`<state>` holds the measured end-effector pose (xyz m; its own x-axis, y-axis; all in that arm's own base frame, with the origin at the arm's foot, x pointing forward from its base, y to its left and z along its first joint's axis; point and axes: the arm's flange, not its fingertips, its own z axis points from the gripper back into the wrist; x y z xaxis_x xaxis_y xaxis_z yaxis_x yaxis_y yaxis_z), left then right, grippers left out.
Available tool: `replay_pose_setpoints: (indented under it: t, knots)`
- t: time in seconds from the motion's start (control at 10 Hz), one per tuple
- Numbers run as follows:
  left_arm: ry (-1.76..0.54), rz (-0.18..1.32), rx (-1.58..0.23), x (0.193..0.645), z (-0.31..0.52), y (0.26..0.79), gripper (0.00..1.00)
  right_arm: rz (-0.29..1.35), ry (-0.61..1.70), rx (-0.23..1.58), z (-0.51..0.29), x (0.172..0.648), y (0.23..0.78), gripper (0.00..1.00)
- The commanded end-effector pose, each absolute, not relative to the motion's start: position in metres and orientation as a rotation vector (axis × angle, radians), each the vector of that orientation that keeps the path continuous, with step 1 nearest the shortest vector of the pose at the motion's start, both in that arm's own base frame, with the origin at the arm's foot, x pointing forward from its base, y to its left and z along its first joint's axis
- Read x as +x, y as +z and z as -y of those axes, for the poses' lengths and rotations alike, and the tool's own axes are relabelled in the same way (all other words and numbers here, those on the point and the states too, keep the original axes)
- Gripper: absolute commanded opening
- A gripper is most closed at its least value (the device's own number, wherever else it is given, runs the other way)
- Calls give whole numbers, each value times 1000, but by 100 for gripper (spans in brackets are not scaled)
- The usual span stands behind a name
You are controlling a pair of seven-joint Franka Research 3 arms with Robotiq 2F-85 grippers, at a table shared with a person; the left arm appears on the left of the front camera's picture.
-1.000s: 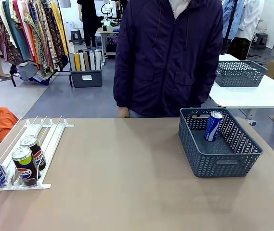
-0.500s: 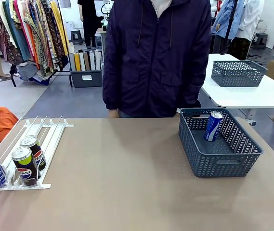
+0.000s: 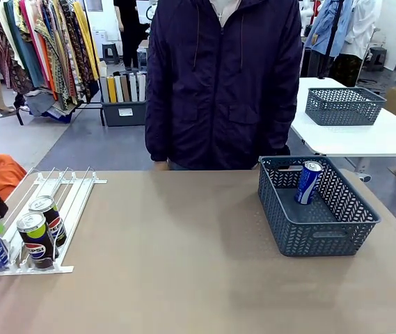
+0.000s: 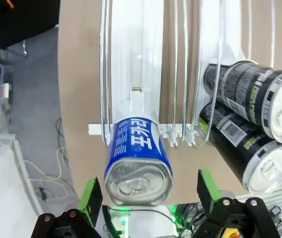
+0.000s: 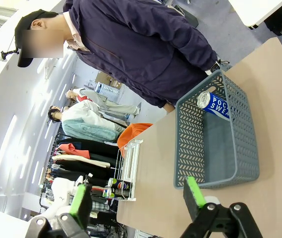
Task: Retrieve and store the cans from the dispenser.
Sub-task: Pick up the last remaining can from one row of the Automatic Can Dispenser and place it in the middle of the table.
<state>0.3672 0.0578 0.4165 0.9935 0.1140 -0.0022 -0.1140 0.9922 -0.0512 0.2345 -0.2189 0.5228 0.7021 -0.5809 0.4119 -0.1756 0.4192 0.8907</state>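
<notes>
Three cans on dispenser | left jaws open, blue can between | right jaws open, basket ahead

The tabletop is brown, smooth and matt. At its left edge the dispenser is smooth white plastic with thin shiny metal wires. The blue can in it has a glossy painted side and a bare silver metal top that shines. The two dark cans beside it are glossy too, with silver metal tops. Near the right edge the basket is dull dark grey plastic, full of holes. The can inside it is shiny. The person's jacket is dark, smooth cloth. The left gripper has smooth green pads on black parts with shiny bolts.
</notes>
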Motion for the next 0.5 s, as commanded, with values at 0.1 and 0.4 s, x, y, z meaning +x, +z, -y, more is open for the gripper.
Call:
replay_pose_setpoints:
  t: [0.1, 0.4]
  knots:
    - [151, -28, -47, 377, -58, 409, 100, 824, -270, 1149, 219, 237, 525, 100]
    - [151, -33, -48, 377, -58, 409, 100, 824, -270, 1149, 219, 237, 525, 100]
